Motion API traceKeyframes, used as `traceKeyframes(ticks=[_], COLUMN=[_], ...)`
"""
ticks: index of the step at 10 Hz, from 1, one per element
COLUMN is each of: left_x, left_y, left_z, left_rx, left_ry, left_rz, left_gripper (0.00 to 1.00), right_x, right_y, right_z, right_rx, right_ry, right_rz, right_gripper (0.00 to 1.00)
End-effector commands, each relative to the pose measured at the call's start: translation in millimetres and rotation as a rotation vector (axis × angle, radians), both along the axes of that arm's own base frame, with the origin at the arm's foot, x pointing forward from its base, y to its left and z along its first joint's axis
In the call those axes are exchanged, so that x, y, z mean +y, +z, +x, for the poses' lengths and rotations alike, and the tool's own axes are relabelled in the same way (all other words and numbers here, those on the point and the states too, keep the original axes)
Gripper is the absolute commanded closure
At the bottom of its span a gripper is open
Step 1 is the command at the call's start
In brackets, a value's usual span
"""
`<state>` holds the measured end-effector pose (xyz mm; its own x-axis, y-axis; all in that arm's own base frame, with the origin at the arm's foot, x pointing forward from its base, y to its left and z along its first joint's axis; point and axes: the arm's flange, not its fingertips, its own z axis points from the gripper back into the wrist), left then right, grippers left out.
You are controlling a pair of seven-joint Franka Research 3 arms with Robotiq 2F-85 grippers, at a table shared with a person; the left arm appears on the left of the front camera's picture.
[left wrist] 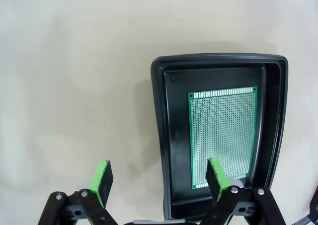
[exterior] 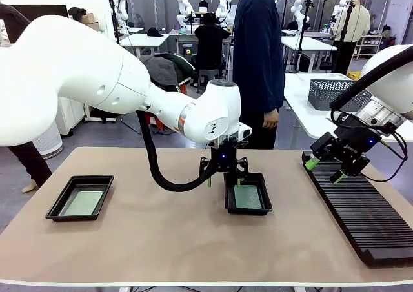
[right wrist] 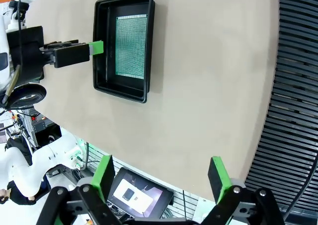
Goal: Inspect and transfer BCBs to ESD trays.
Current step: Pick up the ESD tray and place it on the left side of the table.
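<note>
BCBs: one (exterior: 248,197) flat in centre ESD tray (exterior: 248,208), one (exterior: 84,202) in left tray (exterior: 57,208) | left gripper (exterior: 224,177) spread above centre tray rim, empty | right gripper (exterior: 326,170) spread over slotted rack (exterior: 368,216), empty

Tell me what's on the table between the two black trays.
Nothing: in the front view, bare tan tabletop runs between the left tray and the middle tray. Only the left arm's black cable hangs above that stretch.

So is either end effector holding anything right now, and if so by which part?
Nothing is held. The left end effector stands open over the middle tray's rim; the right end effector is open above the table.
</note>
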<state>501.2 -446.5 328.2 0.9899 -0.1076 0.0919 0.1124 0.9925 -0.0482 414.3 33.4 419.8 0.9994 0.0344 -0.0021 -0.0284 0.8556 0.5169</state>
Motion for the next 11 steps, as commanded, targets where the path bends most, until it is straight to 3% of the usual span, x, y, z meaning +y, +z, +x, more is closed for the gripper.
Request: traceKeyframes(ticks=[1,3,11], left_x=[-6.2,-6.9,-1.9], left_y=[-10.5,-14.1,-15.1], left_z=[3.5,0.6,-3.6], left_rx=[-0.035,-0.035,-0.03], left_ry=[0.017,0.019,0.042], left_rz=[0.015,0.022,0.032], left_gripper=[0.0,0.0,0.39], right_x=[1.4,1.4,1.4], right_y=[-1.4,-1.4,-1.4], right_z=[2.8,2.8,2.8], right_rx=[-0.003,-0.003,-0.003], right_ry=[-0.027,-0.027,-0.027], right_rz=[-0.005,-0.005,-0.005], right_gripper=[0.0,0.0,0.0])
